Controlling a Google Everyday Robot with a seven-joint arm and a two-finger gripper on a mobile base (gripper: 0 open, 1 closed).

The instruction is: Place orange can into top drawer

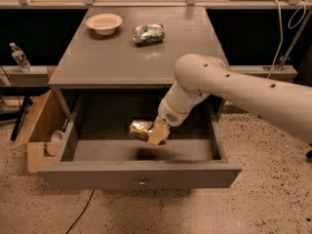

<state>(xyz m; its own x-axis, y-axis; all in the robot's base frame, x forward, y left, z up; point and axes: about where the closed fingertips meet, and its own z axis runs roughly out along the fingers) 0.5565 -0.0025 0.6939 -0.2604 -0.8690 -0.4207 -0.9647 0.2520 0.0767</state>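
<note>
The cream two-finger gripper point(155, 133) hangs inside the open wide grey wooden top drawer point(97, 175), near its middle. Its fingers are clamped on the small dented orange-gold metal can point(139, 129), held sideways above the floor. This looks like the placing step; next, lower slightly and release.

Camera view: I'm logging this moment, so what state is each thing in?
Wide grey wooden top drawer: pulled open.
Small dented orange-gold can: on its side, held by the gripper above the drawer floor.
Gripper: shut on the orange-gold can, inside the open drawer.
Dented green-and-silver can: lying on its side on the tabletop.
Pale round bowl: upright, looks empty.
Clear plastic bottle: standing upright.
</note>
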